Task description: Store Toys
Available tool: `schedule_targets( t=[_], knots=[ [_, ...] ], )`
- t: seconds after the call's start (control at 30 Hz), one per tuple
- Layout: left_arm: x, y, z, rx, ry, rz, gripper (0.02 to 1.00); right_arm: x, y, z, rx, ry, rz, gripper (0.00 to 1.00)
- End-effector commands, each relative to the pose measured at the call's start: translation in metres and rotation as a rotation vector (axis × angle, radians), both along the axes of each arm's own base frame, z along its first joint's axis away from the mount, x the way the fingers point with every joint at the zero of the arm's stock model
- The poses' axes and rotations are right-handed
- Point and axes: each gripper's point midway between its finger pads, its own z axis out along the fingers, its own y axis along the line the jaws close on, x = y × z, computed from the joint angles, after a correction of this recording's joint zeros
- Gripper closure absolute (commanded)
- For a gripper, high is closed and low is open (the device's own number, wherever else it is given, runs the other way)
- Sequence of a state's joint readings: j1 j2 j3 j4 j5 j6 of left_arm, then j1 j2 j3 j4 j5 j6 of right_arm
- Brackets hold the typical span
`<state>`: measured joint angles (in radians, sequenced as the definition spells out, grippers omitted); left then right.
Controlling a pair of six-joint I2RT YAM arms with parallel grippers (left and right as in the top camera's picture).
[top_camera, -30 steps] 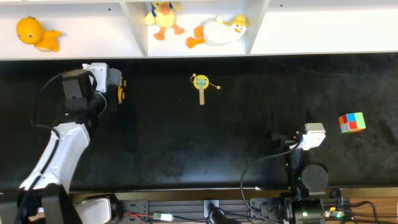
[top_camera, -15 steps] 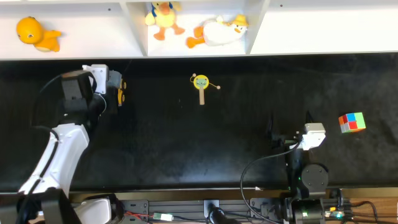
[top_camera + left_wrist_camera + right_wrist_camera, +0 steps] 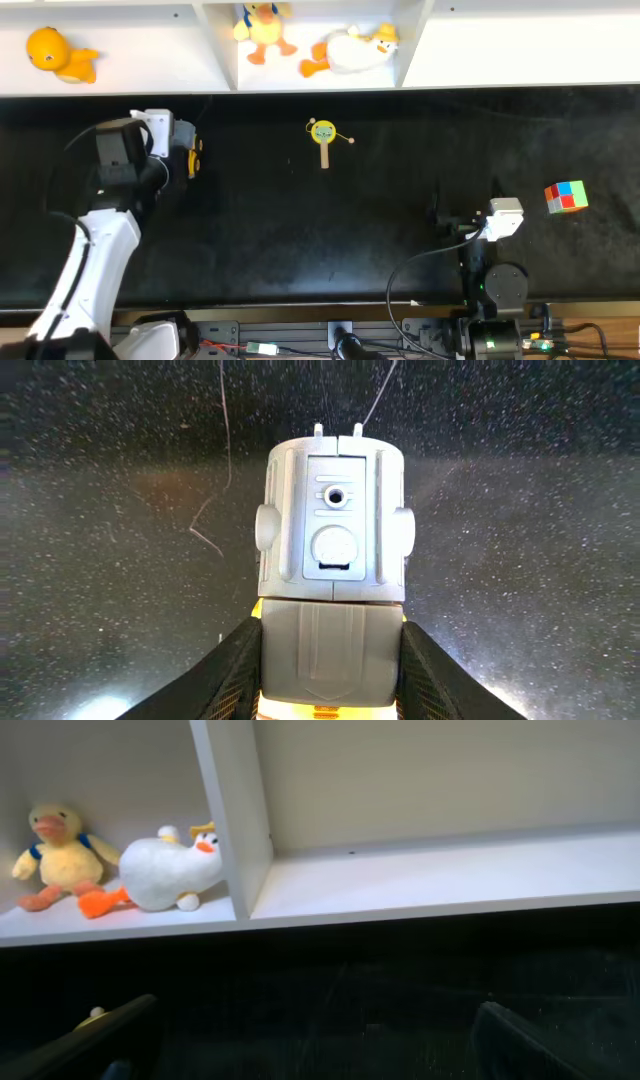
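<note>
My left gripper (image 3: 182, 142) is shut on a grey and yellow toy vehicle (image 3: 195, 155), held over the dark table near the back left. In the left wrist view the toy's grey underside (image 3: 335, 525) sticks out between the two fingers of the left gripper (image 3: 330, 665). A yellow rattle (image 3: 323, 136) lies mid-table at the back. A multicoloured cube (image 3: 565, 196) sits at the right. My right gripper (image 3: 320, 1055) hangs open near the front right, facing the shelf, with nothing between its fingers.
A white shelf (image 3: 220, 60) runs along the back. An orange duck (image 3: 60, 52) is in its left bay; a yellow plush duck (image 3: 262, 25) and a white plush duck (image 3: 350, 50) are in the middle bay. The right bay (image 3: 450, 870) is bare.
The left arm has shifted slightly toward the front with the toy vehicle still in its grip. The right arm has not moved.
</note>
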<state>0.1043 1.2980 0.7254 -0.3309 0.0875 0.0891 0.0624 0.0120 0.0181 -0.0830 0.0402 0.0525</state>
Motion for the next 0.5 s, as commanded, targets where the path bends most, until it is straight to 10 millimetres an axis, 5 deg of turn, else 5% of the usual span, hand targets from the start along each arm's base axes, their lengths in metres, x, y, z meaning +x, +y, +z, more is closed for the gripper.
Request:
schedule_targets(
  t=[0.03, 0.5],
  knots=[
    [0.001, 0.001, 0.023, 0.026, -0.064, -0.008, 0.687, 0.0, 0.002, -0.003, 0.0, 0.0, 0.01, 0.005],
    [0.0, 0.001, 0.044, 0.03, -0.127, -0.005, 0.693, 0.0, 0.002, -0.003, 0.0, 0.0, 0.01, 0.005]
  ],
)
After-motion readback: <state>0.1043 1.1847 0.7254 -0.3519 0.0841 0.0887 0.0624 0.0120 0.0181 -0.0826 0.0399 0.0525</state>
